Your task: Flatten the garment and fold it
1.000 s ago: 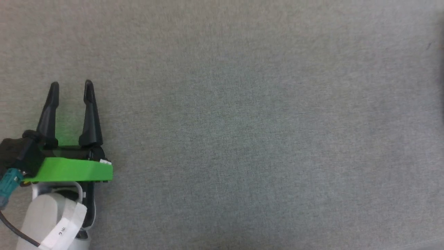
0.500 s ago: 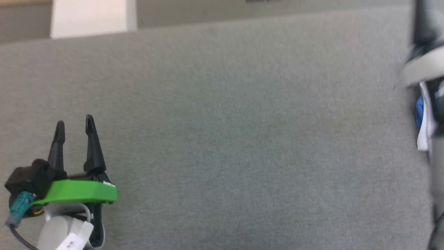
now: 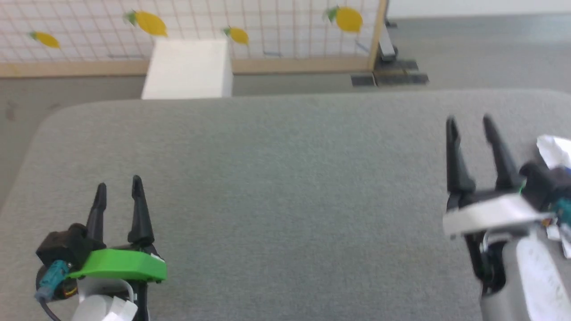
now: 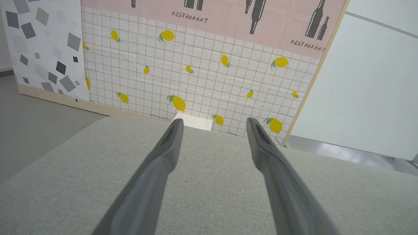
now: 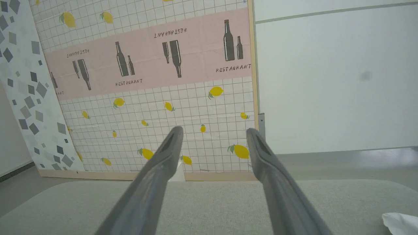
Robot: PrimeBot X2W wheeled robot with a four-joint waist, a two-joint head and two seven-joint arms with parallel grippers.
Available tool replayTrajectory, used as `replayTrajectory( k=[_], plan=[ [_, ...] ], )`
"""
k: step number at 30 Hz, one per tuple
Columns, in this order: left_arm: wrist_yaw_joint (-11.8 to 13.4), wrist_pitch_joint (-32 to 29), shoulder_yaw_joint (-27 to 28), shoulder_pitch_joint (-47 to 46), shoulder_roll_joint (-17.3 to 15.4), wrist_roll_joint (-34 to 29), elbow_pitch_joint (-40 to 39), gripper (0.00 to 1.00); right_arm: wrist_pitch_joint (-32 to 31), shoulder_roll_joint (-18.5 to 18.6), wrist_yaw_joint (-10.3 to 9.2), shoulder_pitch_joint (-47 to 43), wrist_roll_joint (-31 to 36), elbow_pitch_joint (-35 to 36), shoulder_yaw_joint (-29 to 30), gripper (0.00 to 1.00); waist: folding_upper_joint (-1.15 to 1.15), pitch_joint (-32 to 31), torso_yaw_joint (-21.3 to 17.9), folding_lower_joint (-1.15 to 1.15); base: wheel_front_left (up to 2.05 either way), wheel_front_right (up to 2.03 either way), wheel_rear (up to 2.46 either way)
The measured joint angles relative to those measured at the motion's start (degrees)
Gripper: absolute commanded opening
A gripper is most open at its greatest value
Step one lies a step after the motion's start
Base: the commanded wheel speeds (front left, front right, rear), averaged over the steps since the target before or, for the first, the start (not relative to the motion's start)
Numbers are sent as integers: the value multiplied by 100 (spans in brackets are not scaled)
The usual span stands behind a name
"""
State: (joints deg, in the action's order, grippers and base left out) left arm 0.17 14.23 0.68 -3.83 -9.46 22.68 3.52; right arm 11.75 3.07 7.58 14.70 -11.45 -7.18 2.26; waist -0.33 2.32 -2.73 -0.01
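- left gripper [image 3: 119, 182] at the near left of the table [image 3: 285, 178]
- right gripper [image 3: 469, 119] at the table's right side, farther from the robot
- garment [image 3: 552, 149] on the table at the far right, just beside the right gripper
- box [image 3: 187, 69] behind the table's far edge
- panel [image 3: 276, 26] behind the box

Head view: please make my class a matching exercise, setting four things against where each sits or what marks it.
Things:
1. left gripper
2. right gripper
3. white box
4. garment

Descriptions:
A. white cloth at the picture's right edge
B. beyond the far edge of the table, in front of the lemon panel
C. open, on a green mount, lower left
D. open, on a pale mount, at the right

Pairs: 1-C; 2-D; 3-B; 4-A
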Motion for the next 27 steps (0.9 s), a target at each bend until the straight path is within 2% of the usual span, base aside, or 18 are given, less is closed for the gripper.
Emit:
replayTrajectory(
  k=[4,12,19,27],
  plan=[
    [8,4,-76,79,31,-21,107,100,143,-5,0,-454,-264,-261,-118,100,0,-239,142,0,0,0,0],
    [-5,5,-392,180,44,-354,350,100,247,-13,0,-1014,-219,-525,-34,100,0,-567,270,0,0,0,0],
    [-4,-3,-608,307,42,-466,560,100,250,-12,0,-1254,-118,-610,33,100,0,-652,230,0,0,0,0],
    [-7,-90,-635,377,104,-325,701,100,290,-12,0,-1277,-131,-657,47,100,0,-640,179,0,0,0,0]
  ],
)
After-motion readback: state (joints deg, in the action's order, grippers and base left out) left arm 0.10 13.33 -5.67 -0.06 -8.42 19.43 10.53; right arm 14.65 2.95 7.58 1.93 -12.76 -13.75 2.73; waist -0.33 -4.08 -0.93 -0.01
